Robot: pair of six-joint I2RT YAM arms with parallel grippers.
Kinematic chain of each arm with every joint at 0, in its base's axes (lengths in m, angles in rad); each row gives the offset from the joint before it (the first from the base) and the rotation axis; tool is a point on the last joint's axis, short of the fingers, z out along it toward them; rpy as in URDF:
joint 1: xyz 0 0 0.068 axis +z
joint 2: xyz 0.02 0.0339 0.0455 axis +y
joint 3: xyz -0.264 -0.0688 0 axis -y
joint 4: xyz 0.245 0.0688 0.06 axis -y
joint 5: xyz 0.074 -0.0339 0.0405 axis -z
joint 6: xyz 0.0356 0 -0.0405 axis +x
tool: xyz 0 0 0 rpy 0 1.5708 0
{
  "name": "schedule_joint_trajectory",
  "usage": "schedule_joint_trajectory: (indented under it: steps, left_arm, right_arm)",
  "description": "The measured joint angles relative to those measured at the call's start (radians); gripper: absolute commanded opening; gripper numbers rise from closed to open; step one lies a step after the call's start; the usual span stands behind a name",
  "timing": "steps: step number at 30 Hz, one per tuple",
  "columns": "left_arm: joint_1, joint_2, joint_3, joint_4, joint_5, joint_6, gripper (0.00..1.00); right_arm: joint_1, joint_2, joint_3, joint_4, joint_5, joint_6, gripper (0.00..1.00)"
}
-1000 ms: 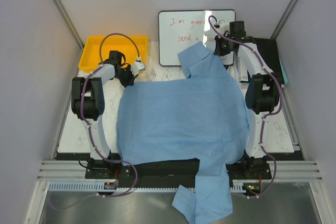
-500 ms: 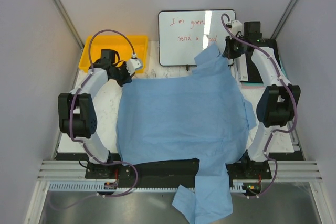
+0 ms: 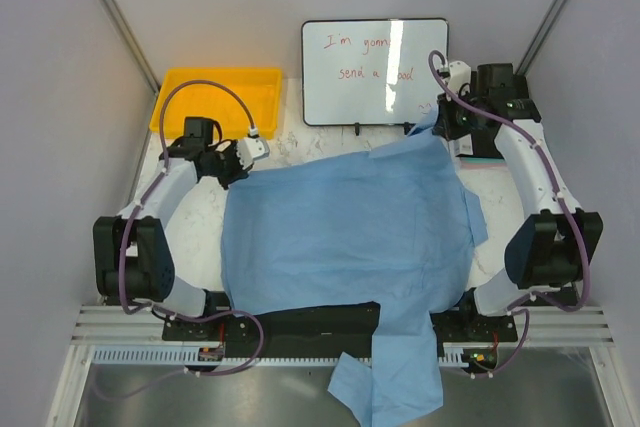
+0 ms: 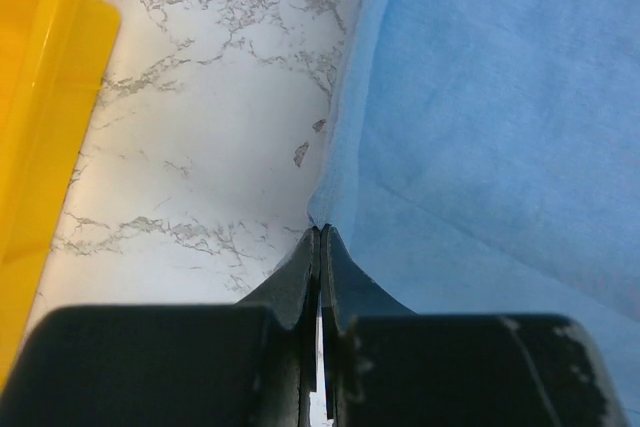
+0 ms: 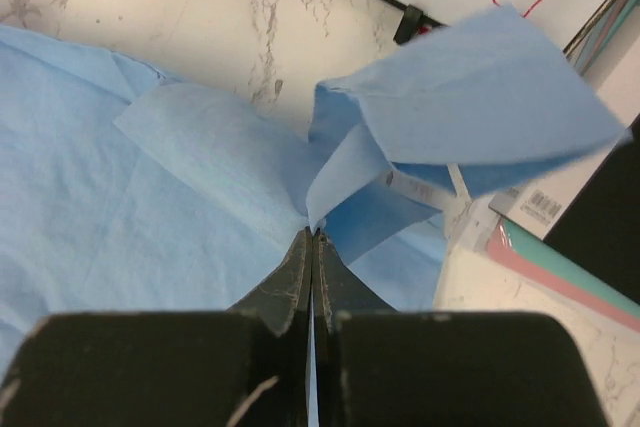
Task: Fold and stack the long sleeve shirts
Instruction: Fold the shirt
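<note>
The light blue long sleeve shirt (image 3: 350, 227) lies spread over the marble table, one sleeve hanging over the front edge. My left gripper (image 3: 232, 163) is shut on the shirt's far left corner (image 4: 322, 209), low over the table. My right gripper (image 3: 440, 125) is shut on the shirt's far right part by the collar (image 5: 460, 112), which stands up folded in the right wrist view with a white label strip below it.
A yellow tray (image 3: 215, 97) stands at the back left and shows in the left wrist view (image 4: 35, 127). A whiteboard (image 3: 375, 69) leans at the back centre. Books and a dark object (image 3: 520, 112) lie at the back right.
Both grippers have drawn outward and toward the front with the shirt's far edge. The raised collar part has gone up higher and the far edge is lifted off the table.
</note>
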Motion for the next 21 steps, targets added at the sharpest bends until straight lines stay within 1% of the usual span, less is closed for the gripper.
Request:
schedule_joint_trajectory:
  steps: [7,11,14,15,16,17,18,19,20,21]
  left_arm:
    - [0.0,-0.098,-0.083,-0.009,0.011,0.077,0.04]
    - [-0.005,-0.149,-0.159,-0.036,0.022,0.15,0.06]
    - [-0.008,-0.188,-0.219,-0.056,0.023,0.216,0.1]
    - [-0.009,-0.205,-0.245,-0.062,0.022,0.243,0.2]
    - [-0.01,-0.222,-0.27,-0.075,0.02,0.273,0.29]
    - [-0.011,-0.237,-0.294,-0.086,0.018,0.304,0.35]
    - [-0.012,-0.253,-0.32,-0.093,0.015,0.333,0.49]
    - [-0.014,-0.267,-0.341,-0.108,0.01,0.358,0.51]
    - [-0.016,-0.28,-0.359,-0.118,0.004,0.38,0.56]
    - [-0.016,-0.29,-0.37,-0.129,-0.002,0.39,0.56]
  right_arm:
    - [0.0,-0.175,-0.146,-0.074,0.026,-0.058,0.0]
    - [0.0,-0.257,-0.246,-0.132,0.05,-0.114,0.0]
    - [0.0,-0.294,-0.301,-0.18,0.054,-0.172,0.0]
    - [0.0,-0.304,-0.319,-0.201,0.054,-0.199,0.0]
    - [0.001,-0.312,-0.336,-0.222,0.053,-0.225,0.04]
    - [0.002,-0.318,-0.351,-0.24,0.052,-0.247,0.12]
    - [0.008,-0.325,-0.37,-0.263,0.051,-0.275,0.41]
    - [0.014,-0.331,-0.388,-0.291,0.053,-0.307,0.55]
    - [0.024,-0.334,-0.402,-0.323,0.053,-0.335,0.65]
    - [0.036,-0.335,-0.41,-0.357,0.05,-0.365,0.77]
